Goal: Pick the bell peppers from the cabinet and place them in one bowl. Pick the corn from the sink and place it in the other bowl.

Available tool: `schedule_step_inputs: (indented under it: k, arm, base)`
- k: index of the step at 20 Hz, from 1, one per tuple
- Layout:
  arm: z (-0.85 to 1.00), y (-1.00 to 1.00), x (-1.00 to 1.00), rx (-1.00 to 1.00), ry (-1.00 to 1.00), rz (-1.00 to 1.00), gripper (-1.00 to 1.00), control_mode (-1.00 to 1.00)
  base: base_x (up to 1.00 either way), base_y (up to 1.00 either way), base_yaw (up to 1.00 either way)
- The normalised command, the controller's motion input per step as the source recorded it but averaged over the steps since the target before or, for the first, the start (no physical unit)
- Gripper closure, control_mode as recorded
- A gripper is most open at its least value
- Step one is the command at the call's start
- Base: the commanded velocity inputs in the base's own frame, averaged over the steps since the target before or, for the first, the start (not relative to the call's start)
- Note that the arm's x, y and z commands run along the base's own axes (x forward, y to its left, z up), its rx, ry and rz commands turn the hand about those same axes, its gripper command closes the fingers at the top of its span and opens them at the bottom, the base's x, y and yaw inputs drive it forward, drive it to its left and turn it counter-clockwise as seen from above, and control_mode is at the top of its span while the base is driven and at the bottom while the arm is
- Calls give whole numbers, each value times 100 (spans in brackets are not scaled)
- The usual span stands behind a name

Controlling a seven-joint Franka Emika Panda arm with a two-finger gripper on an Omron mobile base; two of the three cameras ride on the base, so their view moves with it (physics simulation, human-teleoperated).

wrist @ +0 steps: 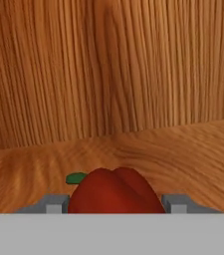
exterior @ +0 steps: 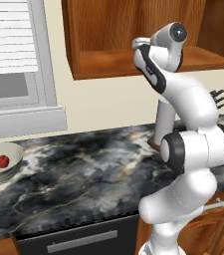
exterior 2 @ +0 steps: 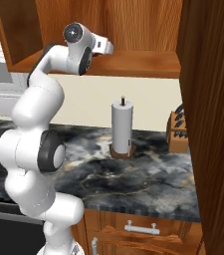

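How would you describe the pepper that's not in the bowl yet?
Look into the reddish-brown wall cabinet above the counter. On its shelf, between the end effector's fingers, sits a glossy red bell pepper with a green stem; the other pepper lies in the pale bowl.

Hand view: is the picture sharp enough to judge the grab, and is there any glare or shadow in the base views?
Hand view: slightly soft but readable; the red bell pepper sits between the claw tips, its bottom hidden by the gripper's grey body. Left base view: even light, mild sheen on the pale bowl holding another pepper. Right base view: cabinet interior evenly lit, no harsh shadow.
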Motion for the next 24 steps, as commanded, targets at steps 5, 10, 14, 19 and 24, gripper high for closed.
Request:
schedule_step_inputs:
  k: [5, 10, 14, 19, 24]
  arm:
    - [17, 0, -52, 0, 0, 0, 100, -100]
    - [27, 0, -47, 0, 0, 0, 100, -100]
    - [32, 0, -57, 0, 1, 0, 100, -100]
    - [19, 0, -48, 0, 8, 0, 100, -100]
    - [2, 0, -66, 0, 5, 0, 100, -100]
  base:
    - [0, 0, 0]
    - [0, 0, 0]
    - [0, 0, 0]
    - [0, 0, 0]
    - [0, 0, 0]
